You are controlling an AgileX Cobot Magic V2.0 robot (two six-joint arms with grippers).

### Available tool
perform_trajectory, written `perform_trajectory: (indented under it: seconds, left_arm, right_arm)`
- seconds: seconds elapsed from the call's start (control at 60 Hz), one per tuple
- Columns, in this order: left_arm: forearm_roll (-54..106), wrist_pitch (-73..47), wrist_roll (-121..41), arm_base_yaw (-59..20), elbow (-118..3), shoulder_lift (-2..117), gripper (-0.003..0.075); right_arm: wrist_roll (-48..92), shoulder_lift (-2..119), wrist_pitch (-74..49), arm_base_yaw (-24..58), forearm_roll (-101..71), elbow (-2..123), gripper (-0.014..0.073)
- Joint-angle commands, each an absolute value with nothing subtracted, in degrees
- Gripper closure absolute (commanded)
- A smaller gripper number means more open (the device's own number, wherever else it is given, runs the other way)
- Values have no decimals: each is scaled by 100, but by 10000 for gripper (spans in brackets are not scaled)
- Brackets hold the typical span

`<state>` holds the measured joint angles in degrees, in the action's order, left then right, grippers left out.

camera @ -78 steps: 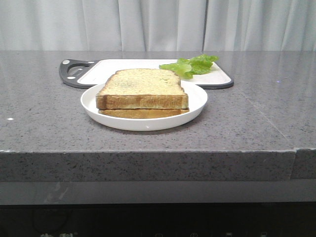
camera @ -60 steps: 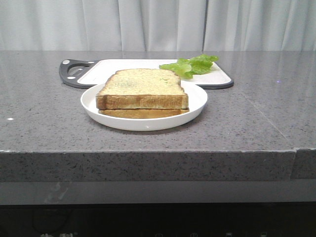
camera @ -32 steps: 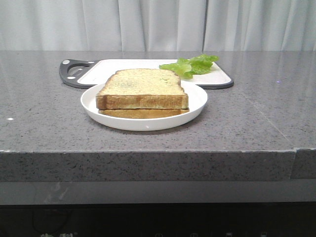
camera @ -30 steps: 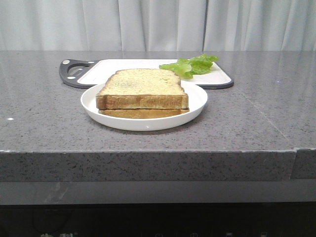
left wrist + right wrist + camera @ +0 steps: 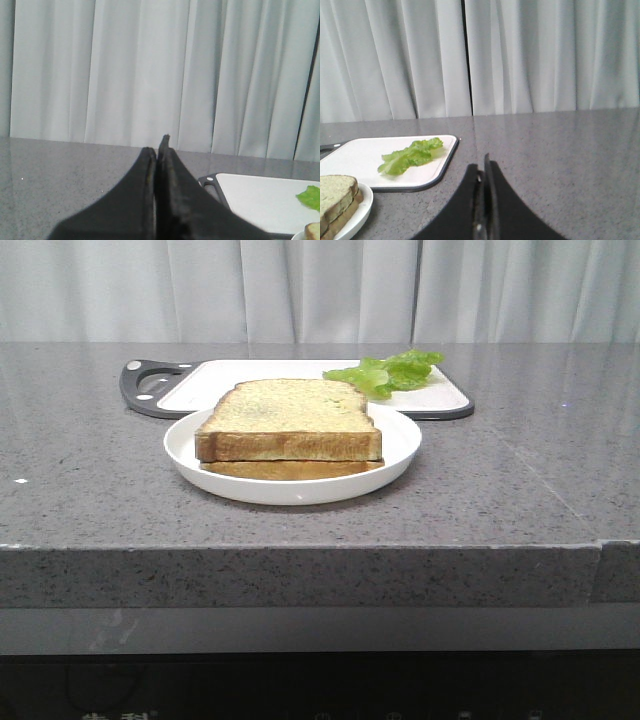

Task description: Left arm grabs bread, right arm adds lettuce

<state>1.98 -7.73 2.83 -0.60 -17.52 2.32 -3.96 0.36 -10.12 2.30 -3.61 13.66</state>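
A grey stone counter [image 5: 520, 490] runs wide, with bare surface on both sides of the food and its front edge near the camera. A white cutting board [image 5: 300, 380] with a dark rim lies at the back, long side left to right. In front of it, a white plate [image 5: 400, 445] holds the bread [image 5: 288, 418], lying flat atop a thinner slice [image 5: 290, 469]. The lettuce [image 5: 385, 373] lies on the board's right end, stretched left to right. Left gripper [image 5: 157, 150] and right gripper [image 5: 482, 167] are both closed and empty. Nothing on the counter has moved since earlier.

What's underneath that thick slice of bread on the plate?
Under the bread lies a thinner slice, with only its front edge showing, resting on the white plate. Whether anything sits between the slices is hidden.
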Motion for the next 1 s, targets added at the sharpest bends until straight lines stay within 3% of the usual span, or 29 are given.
perform_trajectory:
  seconds: [0.0,0.3,0.817,0.9,0.983]
  left_arm:
    - [193,-1010,313,-50,-2630,702,741]
    - [218,-2889,313,-50,-4487,2099,741]
    - [305,-2932,313,-50,-4100,2739,736]
    - [316,-2944,313,-50,-4100,2822,659]
    - [341,-2944,313,-50,-4100,2909,491]
  right_arm:
    - [-360,440,-1138,196,-73,2200,711]
    - [-360,1795,-2774,196,0,4011,711]
    - [-360,2337,-3112,196,0,3818,701]
    - [-360,2337,-3078,196,0,3818,623]
    - [-360,2337,-3084,196,0,3818,459]
